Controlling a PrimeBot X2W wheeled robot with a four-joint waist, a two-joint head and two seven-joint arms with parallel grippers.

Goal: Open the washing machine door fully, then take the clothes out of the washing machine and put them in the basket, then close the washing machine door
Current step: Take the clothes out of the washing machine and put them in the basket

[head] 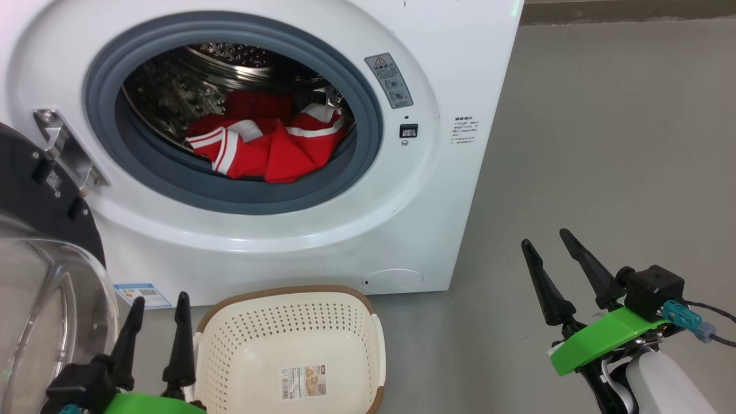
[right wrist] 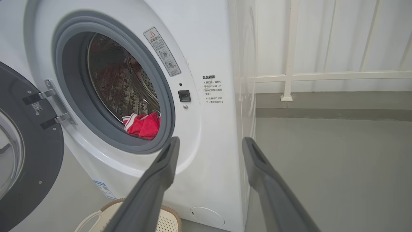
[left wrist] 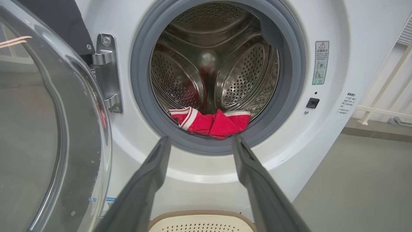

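Low at the head view's bottom edge, the left gripper (head: 160, 299) and the right gripper (head: 546, 238) both have their fingers spread wide and hold nothing. Beyond them stands the washing machine (head: 448, 75). The washing machine door (head: 23, 172) is swung open to the left. The basket (head: 287, 291) sits on the floor (head: 604, 144) just before the machine. The clothes (head: 276, 149) lie inside the drum (head: 230, 63), at its front lip.

You are looking at what is probably a laundry corner or balcony: a white washing machine (head: 460, 86) is standing on a bare grey floor (head: 621, 144), with a white railing (right wrist: 322, 77) running beyond it.
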